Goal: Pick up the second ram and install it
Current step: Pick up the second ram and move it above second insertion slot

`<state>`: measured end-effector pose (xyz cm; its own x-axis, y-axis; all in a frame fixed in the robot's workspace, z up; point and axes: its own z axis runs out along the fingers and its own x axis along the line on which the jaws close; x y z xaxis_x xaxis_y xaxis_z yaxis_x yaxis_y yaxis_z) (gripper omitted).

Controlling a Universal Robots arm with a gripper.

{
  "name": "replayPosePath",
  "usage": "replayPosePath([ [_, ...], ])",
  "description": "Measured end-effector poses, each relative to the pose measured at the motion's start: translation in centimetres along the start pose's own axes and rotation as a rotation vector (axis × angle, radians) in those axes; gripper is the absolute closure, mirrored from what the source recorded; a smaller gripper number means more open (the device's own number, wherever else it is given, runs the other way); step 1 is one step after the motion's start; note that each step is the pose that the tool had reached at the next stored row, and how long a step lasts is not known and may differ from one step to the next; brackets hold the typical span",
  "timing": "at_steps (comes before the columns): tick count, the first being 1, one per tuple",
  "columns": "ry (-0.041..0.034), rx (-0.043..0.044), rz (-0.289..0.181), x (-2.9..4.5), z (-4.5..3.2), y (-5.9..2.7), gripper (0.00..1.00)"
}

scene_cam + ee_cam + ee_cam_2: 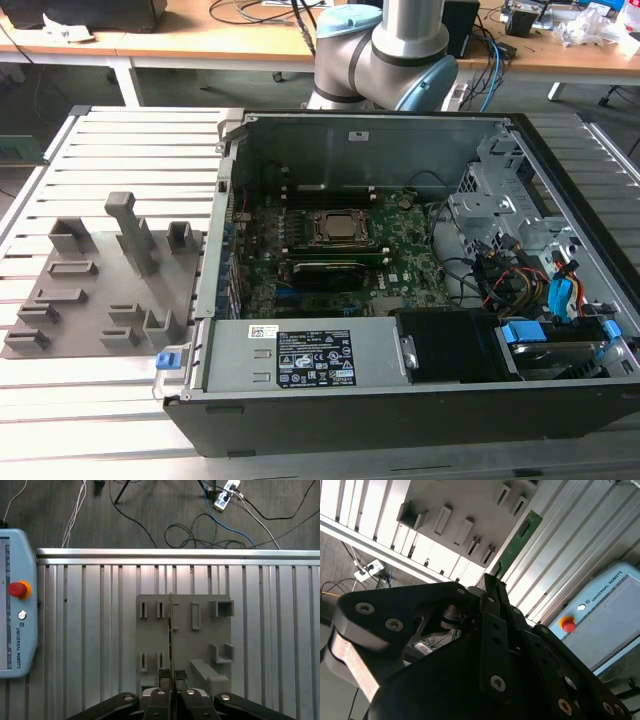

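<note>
Ram (171, 630), pinched at one end between my closed fingers (181, 675), hangs edge-on over the grey holder (200, 645), probably to leave its length free for seating.

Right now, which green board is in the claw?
The thin RAM stick, pinched at one end by the claw; the large motherboard lies flat inside the open computer case.

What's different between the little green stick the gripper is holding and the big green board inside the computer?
The second ram is a thin, narrow strip; the motherboard is a broad plate. The ram is clamped in the gripper, over a grey holder tray; the motherboard lies flat inside the computer case. Both are green circuit boards.
</note>
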<state>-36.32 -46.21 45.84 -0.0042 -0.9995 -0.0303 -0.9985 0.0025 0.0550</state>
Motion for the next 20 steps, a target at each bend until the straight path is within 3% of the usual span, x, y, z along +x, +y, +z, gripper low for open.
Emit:
replayPosePath([
  [5, 0.0006, -0.0015, 0.0, -0.05, -1.73, 0.04, 0.86],
  [11, 0.0011, -0.0028, 0.0, -0.09, -3.02, 0.06, 0.86],
  [20, 0.0017, -0.0076, 0.0, -0.19, -6.12, 0.06, 0.86],
])
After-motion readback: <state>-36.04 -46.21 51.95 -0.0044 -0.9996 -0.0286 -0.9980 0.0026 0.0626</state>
